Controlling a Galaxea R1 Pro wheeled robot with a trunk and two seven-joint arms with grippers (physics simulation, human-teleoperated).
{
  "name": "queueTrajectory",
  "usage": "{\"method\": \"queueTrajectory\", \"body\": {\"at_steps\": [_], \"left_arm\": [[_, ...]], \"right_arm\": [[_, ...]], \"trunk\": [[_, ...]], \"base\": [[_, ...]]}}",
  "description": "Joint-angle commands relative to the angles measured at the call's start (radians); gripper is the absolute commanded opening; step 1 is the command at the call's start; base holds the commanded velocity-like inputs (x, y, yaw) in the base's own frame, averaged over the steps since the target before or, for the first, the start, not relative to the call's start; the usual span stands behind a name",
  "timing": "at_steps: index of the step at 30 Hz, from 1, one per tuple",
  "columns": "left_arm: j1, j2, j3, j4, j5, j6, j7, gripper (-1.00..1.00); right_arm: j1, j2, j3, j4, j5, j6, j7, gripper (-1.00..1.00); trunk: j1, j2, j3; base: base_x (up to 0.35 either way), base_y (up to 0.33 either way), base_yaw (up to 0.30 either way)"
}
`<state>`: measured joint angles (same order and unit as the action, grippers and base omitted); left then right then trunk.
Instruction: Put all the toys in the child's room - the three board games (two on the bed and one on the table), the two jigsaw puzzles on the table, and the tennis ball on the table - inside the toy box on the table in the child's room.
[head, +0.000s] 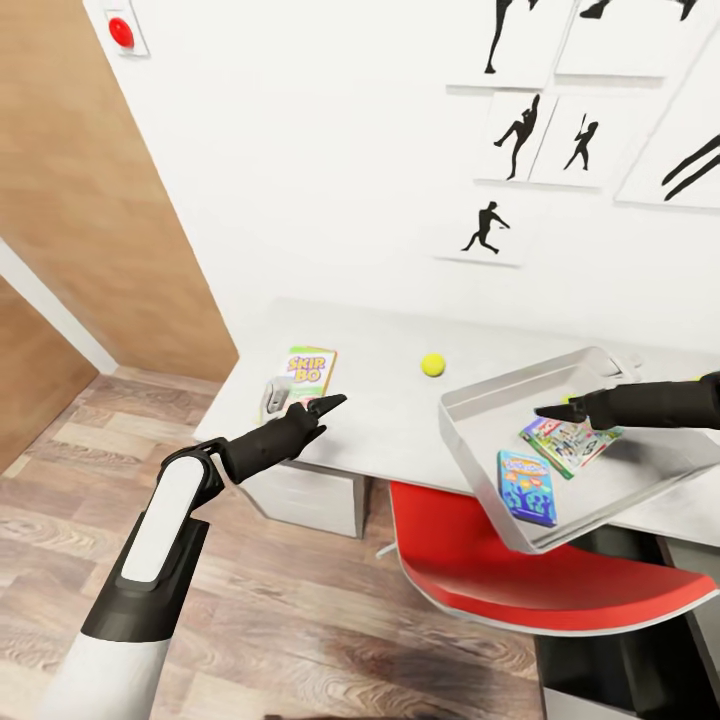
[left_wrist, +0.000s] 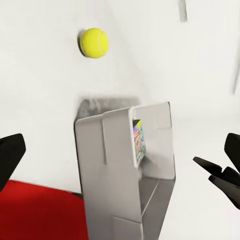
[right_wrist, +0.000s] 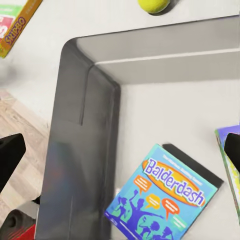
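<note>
Yellow-green, the tennis ball (head: 432, 364) sits alone on the table (head: 400, 420) between the Skip-Bo box (head: 309, 371) and the toy box (head: 480, 405), so the left gripper (head: 325, 406), spread wide and empty, should probably straddle it squarely before closing, lest it roll; the right gripper (head: 552, 410) hovers over the toy box, holding nothing, jaws apparently apart.

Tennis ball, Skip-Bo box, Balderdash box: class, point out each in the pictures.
tennis ball (head: 432, 364): head view, middle of the ball.
Skip-Bo box (head: 309, 371): head view, centre of its printed lid.
Balderdash box (right_wrist: 165, 196): right wrist view, on the orange title oval.

Bare table (head: 390, 420) between tennis ball (head: 432, 364) and seemingly open-topped toy box (head: 480, 400)
</note>
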<state>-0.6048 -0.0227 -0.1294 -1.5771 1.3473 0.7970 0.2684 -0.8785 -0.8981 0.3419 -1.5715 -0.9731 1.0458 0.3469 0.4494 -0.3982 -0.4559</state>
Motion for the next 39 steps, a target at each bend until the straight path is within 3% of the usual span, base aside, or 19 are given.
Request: {"method": "queueTrajectory", "body": {"at_steps": [1, 33, 39], "left_arm": [[-0.001, 0.0, 0.0, -0.001, 0.01, 0.002, 0.01, 1.0], [-0.001, 0.0, 0.001, 0.0, 0.012, 0.019, 0.009, 1.0], [-0.001, 0.0, -0.001, -0.001, 0.011, 0.02, 0.01, 1.0]], "right_arm": [[-0.002, -0.001, 0.002, -0.001, 0.01, 0.001, 0.01, 1.0], [-0.002, -0.002, -0.001, -0.005, 0.011, 0.001, -0.013, 1.0], [-0.002, -0.002, -0.032, -0.006, 0.011, 0.001, -0.017, 1.0]], "trunk": [[0.001, -0.002, 0.0], [0.001, -0.002, 0.052], [0.001, -0.002, 0.062]], "base": [[0.0, 0.23, 0.0], [0.0, 0.3, 0.0], [0.01, 0.33, 0.0]]}}
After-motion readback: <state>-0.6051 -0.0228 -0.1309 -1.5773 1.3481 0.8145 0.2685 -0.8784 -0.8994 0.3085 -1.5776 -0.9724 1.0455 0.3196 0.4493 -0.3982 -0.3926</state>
